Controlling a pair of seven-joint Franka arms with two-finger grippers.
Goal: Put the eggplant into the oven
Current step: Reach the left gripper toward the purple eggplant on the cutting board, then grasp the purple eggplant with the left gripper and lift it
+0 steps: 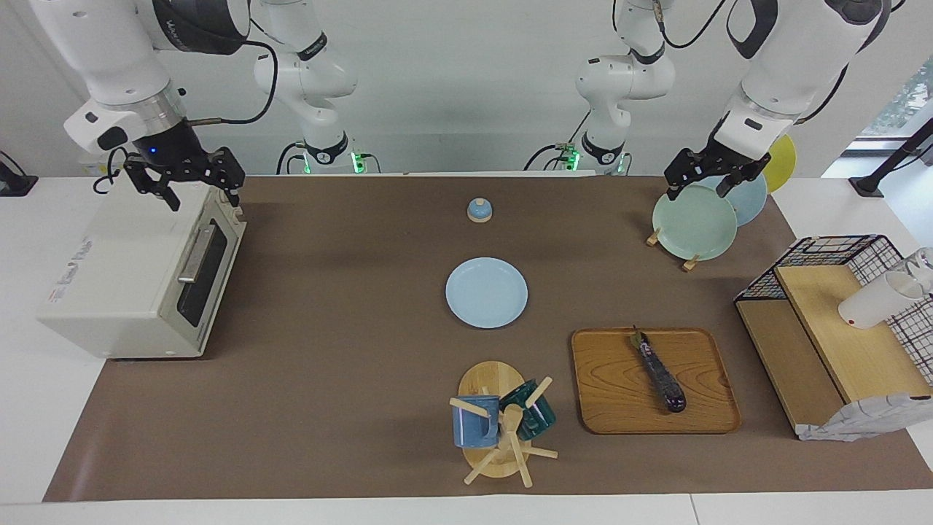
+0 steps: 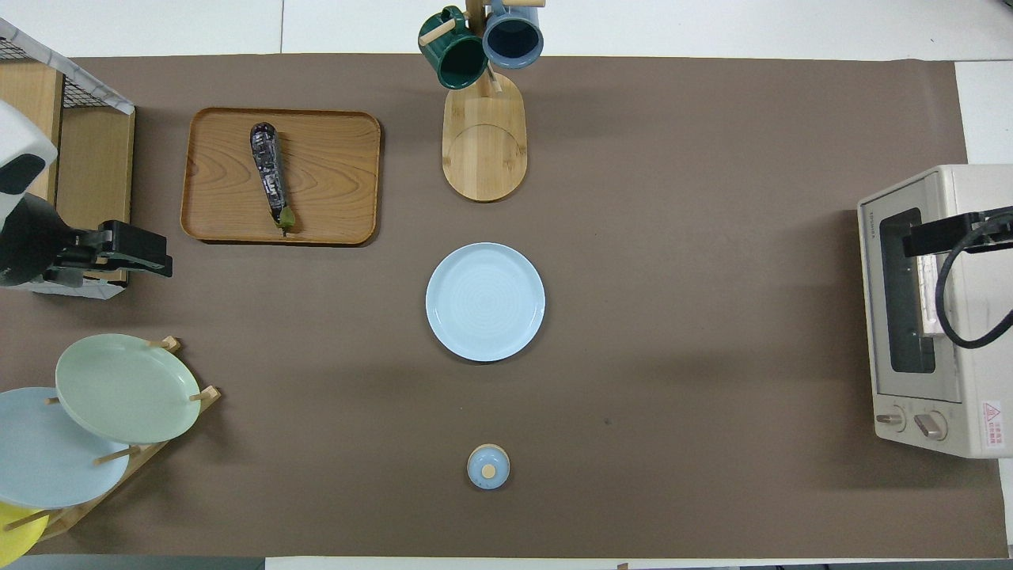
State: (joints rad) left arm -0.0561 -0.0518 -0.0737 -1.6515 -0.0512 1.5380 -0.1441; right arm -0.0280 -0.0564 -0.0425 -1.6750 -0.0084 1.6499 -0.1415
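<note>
**Waiting at start: oven door shut, eggplant untouched on tray**

Judging from the layout, nothing is done yet. Eggplant [image 1: 660, 370] lies diagonally on the wooden tray [image 1: 605, 394], toward the left arm's end of the table, stem end nearer the robots. Oven [image 1: 138, 277] sits at the right arm's end, door closed.

Probable first step: right gripper [image 1: 195, 191] takes the bar handle [image 1: 195, 254] and swings the door fully down before any pickup. Left arm should grasp the eggplant mid-body, fingers across its width; glossy skin may slip.

Right gripper hovers over the oven top, jaws open, holding nothing. Left gripper [image 1: 700, 179] hangs near the plate rack [image 1: 689, 262], jaws open, empty, touching nothing.
</note>
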